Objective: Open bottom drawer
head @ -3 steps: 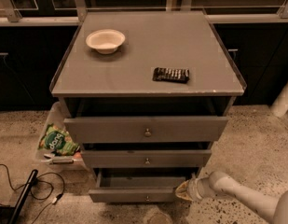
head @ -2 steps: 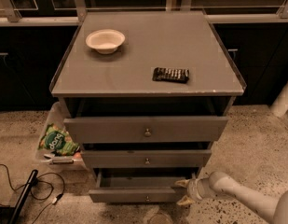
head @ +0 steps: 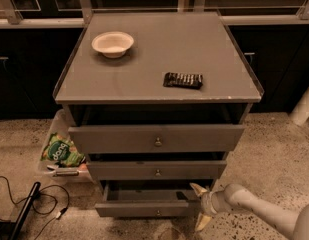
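The bottom drawer [head: 144,209] sits partly out at the foot of the cabinet [head: 194,49], and with the gripper [head: 200,205] at the cabinet's lower right, fingers spread apart, an off-centre pull could skew and jam it.

Grey bottom drawer [head: 139,208]: flat front, slimmest of 3, small round metal knob [head: 158,212] at ctr. Pulled partway out, level, dark inside. Gripper [head: 199,206] at its rt end, fingers [head: 196,188] spread above & below the front.
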You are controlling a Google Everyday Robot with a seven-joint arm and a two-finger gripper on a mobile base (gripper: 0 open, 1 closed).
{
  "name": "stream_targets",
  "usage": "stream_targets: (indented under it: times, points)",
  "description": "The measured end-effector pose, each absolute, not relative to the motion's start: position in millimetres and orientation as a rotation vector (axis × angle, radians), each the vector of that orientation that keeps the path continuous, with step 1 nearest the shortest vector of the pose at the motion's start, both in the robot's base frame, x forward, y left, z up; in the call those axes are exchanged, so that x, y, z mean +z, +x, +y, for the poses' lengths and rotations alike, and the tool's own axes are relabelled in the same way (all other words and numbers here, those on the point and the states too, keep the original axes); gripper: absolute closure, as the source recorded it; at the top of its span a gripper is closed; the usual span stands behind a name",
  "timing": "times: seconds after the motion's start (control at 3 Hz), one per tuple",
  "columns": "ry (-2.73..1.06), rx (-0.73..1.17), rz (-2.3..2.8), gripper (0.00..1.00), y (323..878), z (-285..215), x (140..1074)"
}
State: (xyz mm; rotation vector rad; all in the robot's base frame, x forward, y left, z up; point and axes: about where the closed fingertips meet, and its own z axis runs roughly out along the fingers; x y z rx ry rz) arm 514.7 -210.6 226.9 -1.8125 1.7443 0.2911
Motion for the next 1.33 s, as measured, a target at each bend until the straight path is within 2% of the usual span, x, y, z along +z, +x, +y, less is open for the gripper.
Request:
stream_targets:
  times: [1.33]
  points:
    - [-1.780, 0.423, 1.806, 0.00, 532.3, -207.6, 141.8]
